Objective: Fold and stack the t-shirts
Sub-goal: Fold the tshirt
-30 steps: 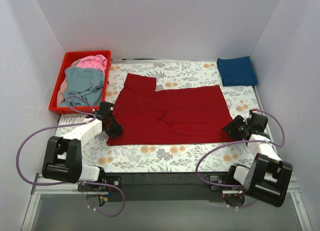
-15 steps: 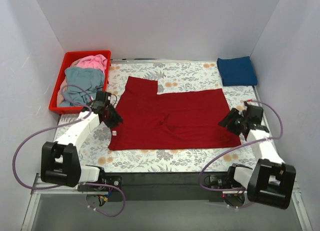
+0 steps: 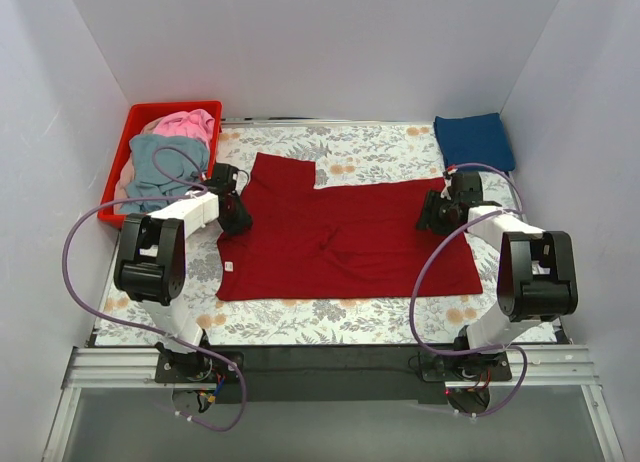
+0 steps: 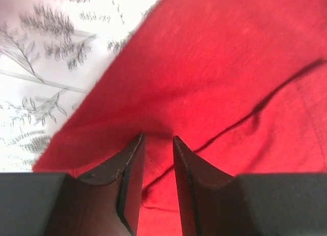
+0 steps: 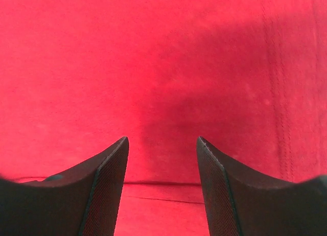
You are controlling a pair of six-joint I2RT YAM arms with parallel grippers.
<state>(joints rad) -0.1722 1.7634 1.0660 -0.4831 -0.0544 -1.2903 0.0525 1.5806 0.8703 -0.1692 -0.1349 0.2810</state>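
the table (image 3: 330, 317), covered in a flowered cloth, fills the floor of the white-walled cell. the dark red t-shirt (image 3: 350, 242) lies spread flat across its middle, with a sleeve reaching toward the far left and a few light creases near the centre. the red plastic basket (image 3: 170, 106) stands at the far left corner, on the cloth. in it a grey-blue t-shirt (image 3: 165, 167) lies bunched up, with a pink t-shirt (image 3: 185, 122) crumpled behind it on the far side. a navy blue t-shirt (image 3: 473, 142) sits folded into a neat square at the far right corner. the right gripper (image 3: 430, 218) is down on the red shirt's right edge, jaws spread wide over flat cloth. the left gripper (image 3: 238, 217) is at the shirt's left edge below the sleeve, its jaws only a little apart, with red cloth showing through the narrow gap.
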